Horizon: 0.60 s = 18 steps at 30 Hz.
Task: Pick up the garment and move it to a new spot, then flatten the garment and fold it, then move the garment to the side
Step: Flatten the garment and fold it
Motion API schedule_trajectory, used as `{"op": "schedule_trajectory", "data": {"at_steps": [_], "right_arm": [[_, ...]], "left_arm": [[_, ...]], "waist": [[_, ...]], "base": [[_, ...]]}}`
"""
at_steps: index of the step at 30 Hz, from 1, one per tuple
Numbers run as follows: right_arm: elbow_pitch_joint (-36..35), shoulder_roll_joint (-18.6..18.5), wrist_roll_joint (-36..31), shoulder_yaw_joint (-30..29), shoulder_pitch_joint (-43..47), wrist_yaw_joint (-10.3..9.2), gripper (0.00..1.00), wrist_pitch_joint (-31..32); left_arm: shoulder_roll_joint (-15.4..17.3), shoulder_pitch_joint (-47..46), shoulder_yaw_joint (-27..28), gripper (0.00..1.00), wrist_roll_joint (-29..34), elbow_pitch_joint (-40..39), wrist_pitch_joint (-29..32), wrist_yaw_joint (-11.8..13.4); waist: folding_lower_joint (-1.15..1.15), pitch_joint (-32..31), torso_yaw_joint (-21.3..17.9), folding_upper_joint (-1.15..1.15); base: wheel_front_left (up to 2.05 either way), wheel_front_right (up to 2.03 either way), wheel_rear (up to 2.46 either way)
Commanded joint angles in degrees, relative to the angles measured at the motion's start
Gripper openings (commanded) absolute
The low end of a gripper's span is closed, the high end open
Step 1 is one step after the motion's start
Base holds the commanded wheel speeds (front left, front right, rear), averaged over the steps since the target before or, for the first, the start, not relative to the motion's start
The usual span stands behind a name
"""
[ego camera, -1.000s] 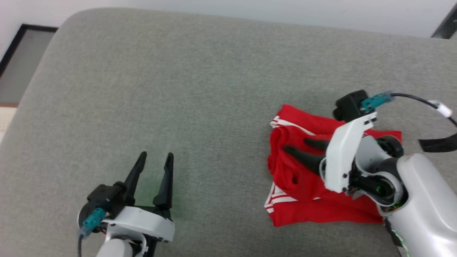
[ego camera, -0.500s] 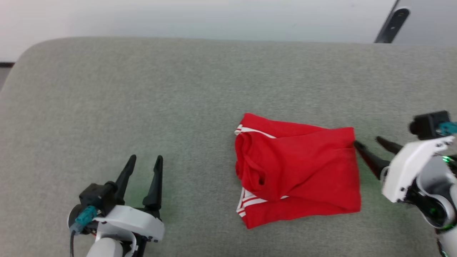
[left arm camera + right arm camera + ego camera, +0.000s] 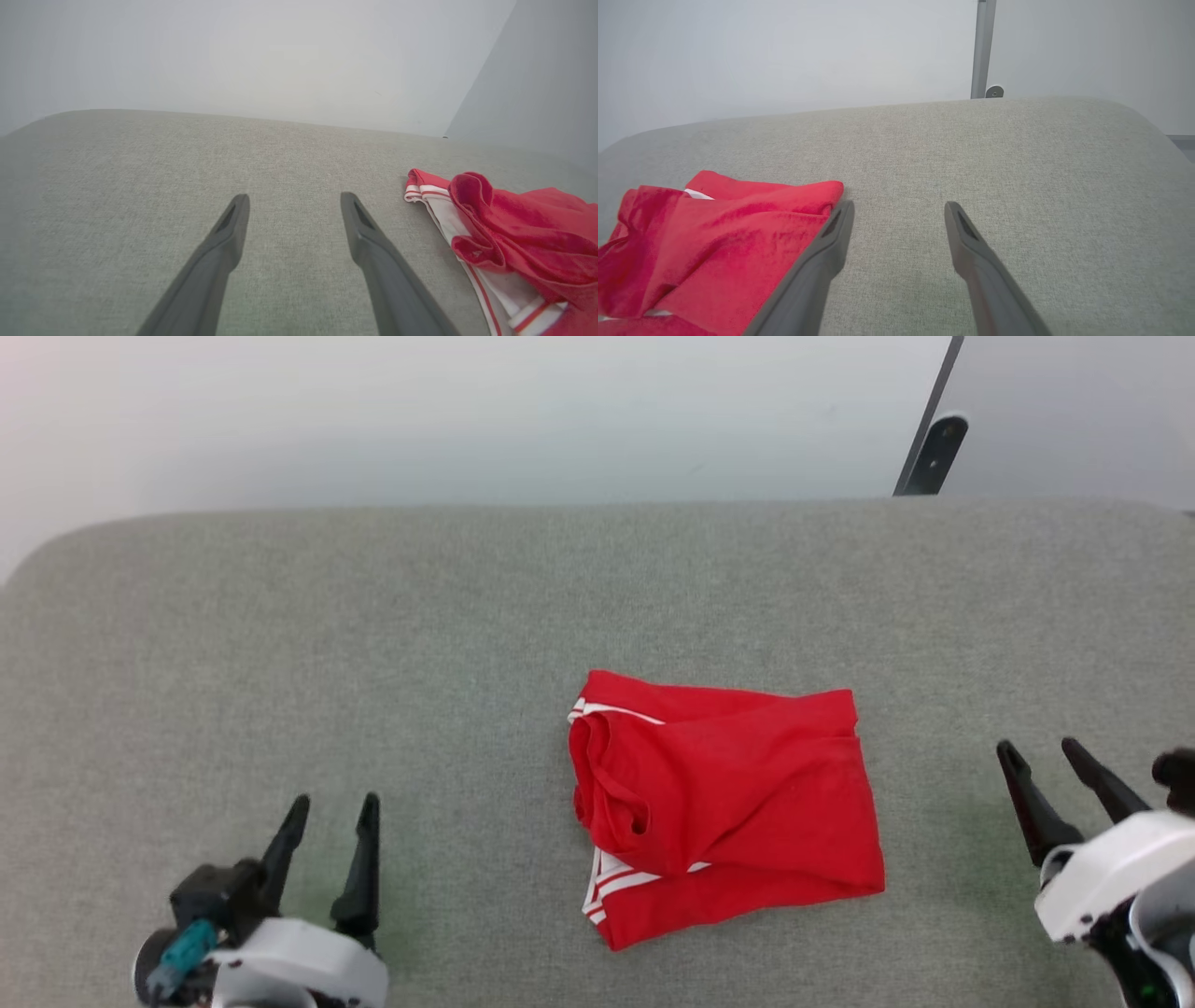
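Note:
The garment [image 3: 738, 803], red with white-and-red striped trim, lies folded in a rough rectangle on the grey cushion, a little right of centre in the head view. Its striped edge faces my left gripper [image 3: 334, 803], which stands open at the lower left, well apart from it. My right gripper [image 3: 1036, 747] is open at the lower right, off the garment's right edge and holding nothing. The left wrist view shows the garment [image 3: 509, 242] at the right of my left gripper [image 3: 294, 198]. In the right wrist view the garment [image 3: 719, 242] lies left of my right gripper [image 3: 899, 205].
The grey fabric surface [image 3: 373, 635] spreads wide on all sides of the garment, with a rounded far left corner. A pale wall rises behind it. A dark slanted post [image 3: 929, 448] stands beyond the far edge at the right.
My right gripper has come off the garment and drawn back to the right, leaving it lying folded. The head camera has shifted, so the whole scene sits lower and further left.

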Motion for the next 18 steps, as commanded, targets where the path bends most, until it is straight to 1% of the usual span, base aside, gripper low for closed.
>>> {"op": "schedule_trajectory", "data": {"at_steps": [1, 5, 10, 18], "right_arm": [[-0.25, 0.21, -0.51, -0.35, 1.11, -0.05, 1.00, -0.52], [-2.15, 1.32, -1.06, -1.82, 4.34, -0.05, 1.00, -1.89], [-6.47, 2.37, -1.55, -4.08, 8.70, -0.06, 1.00, -2.10], [-14.15, 4.55, -2.53, -7.83, 16.25, -0.05, 1.00, 1.02]], "left_arm": [[0.07, 0.84, 0.23, 1.00, 0.52, -0.21, -0.02, -0.23], [-0.12, 3.37, 0.94, 1.00, 0.98, -1.41, -0.02, -0.22], [-0.37, 6.47, 1.81, 1.00, 1.12, -3.82, -0.02, 0.05], [-0.43, 11.60, 2.48, 1.00, 1.11, -8.22, 0.03, 1.19]], "waist": [[0.00, -1.34, -0.34, 0.00], [0.00, -2.84, -0.15, 0.00], [0.00, -4.17, 0.08, 0.00], [0.00, -6.23, -0.05, 0.00]], "base": [[0.00, 0.00, 0.00], [0.00, 0.00, 0.00], [0.00, 0.00, 0.00], [0.00, 0.00, 0.00]]}}
